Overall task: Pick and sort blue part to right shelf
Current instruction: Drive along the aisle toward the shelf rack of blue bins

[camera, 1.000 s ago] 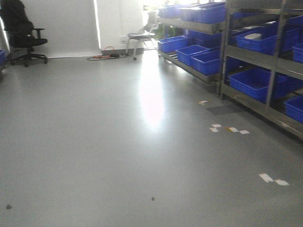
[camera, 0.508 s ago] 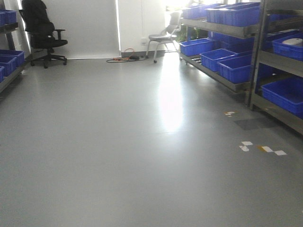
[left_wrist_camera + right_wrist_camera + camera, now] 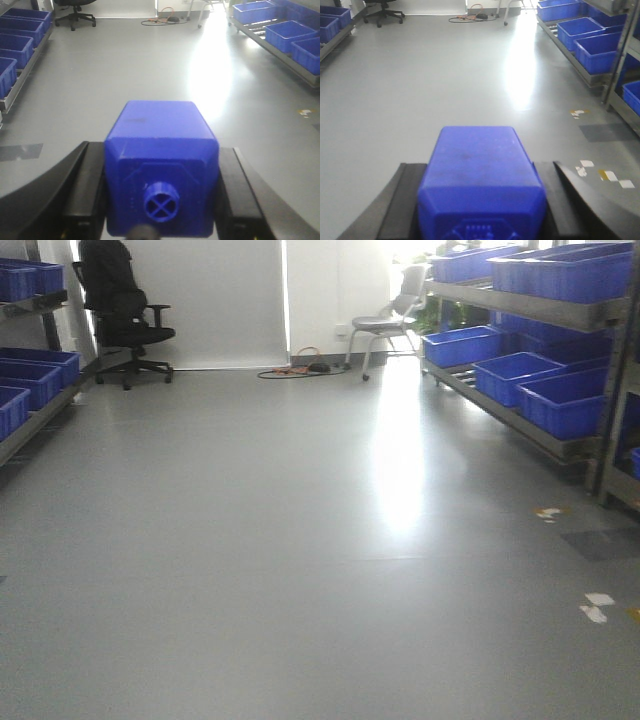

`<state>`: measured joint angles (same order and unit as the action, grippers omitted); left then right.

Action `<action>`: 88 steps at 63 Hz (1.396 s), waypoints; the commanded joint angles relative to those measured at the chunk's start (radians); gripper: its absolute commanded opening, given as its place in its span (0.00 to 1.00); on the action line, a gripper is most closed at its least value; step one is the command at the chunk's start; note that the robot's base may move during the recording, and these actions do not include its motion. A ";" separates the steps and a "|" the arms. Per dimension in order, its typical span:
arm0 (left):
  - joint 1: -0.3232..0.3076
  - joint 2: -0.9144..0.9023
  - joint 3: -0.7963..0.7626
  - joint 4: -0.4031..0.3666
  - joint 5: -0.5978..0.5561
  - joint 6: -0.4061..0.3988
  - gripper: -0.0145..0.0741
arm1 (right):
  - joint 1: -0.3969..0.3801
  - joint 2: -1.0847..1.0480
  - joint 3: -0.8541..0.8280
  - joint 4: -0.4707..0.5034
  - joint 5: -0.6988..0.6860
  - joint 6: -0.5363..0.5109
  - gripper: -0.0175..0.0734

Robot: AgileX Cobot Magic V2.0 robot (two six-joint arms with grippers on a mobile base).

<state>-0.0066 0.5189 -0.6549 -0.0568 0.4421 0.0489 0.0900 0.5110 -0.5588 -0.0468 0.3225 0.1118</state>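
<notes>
Your left hand clamps the blue part — right shelf ahead-right; right hand holds another blue block.

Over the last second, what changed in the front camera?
The view swung left: the right shelf slid toward the right edge, the black chair shifted right, and a left rack of blue crates came into view. The floor, chair and crates themselves look unmoved.
</notes>
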 commanded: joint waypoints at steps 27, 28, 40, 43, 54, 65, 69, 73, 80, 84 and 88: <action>0.002 0.005 -0.030 -0.007 -0.091 0.001 0.49 | -0.004 0.000 -0.031 -0.011 -0.089 -0.004 0.63; 0.002 0.005 -0.030 -0.007 -0.091 0.001 0.49 | -0.004 0.000 -0.031 -0.011 -0.089 -0.004 0.63; 0.002 0.005 -0.030 -0.007 -0.091 0.001 0.49 | -0.004 0.000 -0.031 -0.011 -0.089 -0.004 0.63; 0.002 0.005 -0.030 -0.007 -0.091 0.001 0.49 | -0.004 0.000 -0.031 -0.011 -0.089 -0.004 0.63; 0.002 0.005 -0.030 -0.007 -0.091 0.001 0.49 | -0.004 0.000 -0.031 -0.011 -0.089 -0.004 0.63; 0.002 0.005 -0.030 -0.007 -0.091 0.001 0.49 | -0.004 0.000 -0.031 -0.011 -0.089 -0.004 0.63; 0.002 0.005 -0.030 -0.007 -0.091 0.001 0.49 | -0.004 0.000 -0.031 -0.011 -0.089 -0.004 0.63; 0.002 0.005 -0.030 -0.007 -0.091 0.001 0.49 | -0.004 0.000 -0.031 -0.011 -0.089 -0.004 0.63; 0.002 0.005 -0.030 -0.007 -0.091 0.001 0.49 | -0.004 0.000 -0.031 -0.011 -0.089 -0.004 0.63; 0.002 0.005 -0.030 -0.007 -0.091 0.001 0.49 | -0.004 0.000 -0.031 -0.011 -0.089 -0.004 0.63; 0.002 0.005 -0.030 -0.007 -0.091 0.001 0.49 | -0.004 0.000 -0.031 -0.011 -0.089 -0.004 0.63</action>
<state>-0.0066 0.5189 -0.6549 -0.0568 0.4421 0.0489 0.0900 0.5110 -0.5588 -0.0468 0.3225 0.1118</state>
